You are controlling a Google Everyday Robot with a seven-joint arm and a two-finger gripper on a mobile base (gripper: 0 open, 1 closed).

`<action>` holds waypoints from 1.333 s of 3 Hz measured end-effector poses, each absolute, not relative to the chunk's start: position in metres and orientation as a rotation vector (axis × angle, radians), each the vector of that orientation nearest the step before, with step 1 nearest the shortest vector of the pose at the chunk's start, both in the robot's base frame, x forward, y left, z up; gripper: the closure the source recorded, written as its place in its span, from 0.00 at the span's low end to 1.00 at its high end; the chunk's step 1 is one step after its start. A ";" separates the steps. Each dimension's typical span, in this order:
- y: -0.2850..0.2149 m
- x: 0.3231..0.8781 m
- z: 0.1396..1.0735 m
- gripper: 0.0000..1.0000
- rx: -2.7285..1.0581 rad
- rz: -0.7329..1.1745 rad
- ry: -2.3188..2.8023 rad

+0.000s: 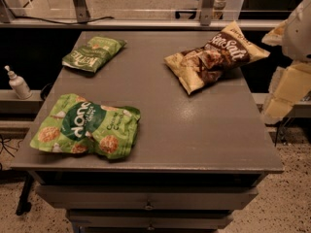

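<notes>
Three snack bags lie on a grey table [194, 135] with drawers below its front edge. At far left, off the table, a small white pump bottle [17, 83] stands on a ledge. On the front left corner a large green bag of crunchy snacks [85, 127] rests flat and puffed. Behind it, near the back left corner, lies a smaller green bag [92, 53]. The two are well apart.

Right of centre, toward the back, a brown sea-salt chip bag [214, 62] lies at a slant. Its printed top end reaches the table's right edge, and its pale lower end points toward the middle. This is the bag nearest the gripper [286, 93], which hangs off the table's right side, well above the chip bag and not touching it. The gripper is fully open, and nothing is seen in its hold.

Judged from its look, the chip bag is air-filled and slippery. A pinch across a crimped end seam should hold better than one across the swollen middle. The end nearest the right edge offers the most direct way in.
</notes>
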State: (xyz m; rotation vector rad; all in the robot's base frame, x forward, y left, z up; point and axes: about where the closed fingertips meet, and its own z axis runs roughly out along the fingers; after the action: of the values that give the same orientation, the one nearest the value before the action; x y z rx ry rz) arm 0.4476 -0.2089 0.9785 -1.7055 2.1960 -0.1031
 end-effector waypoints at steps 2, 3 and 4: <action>-0.186 0.521 0.993 0.00 -1.648 -0.190 1.980; -0.184 0.568 0.994 0.00 -1.633 -0.241 1.879; -0.187 0.612 0.978 0.00 -1.639 -0.248 1.834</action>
State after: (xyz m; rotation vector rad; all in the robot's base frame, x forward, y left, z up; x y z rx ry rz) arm 0.6121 -0.1873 0.9781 -1.6392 1.8345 -0.2484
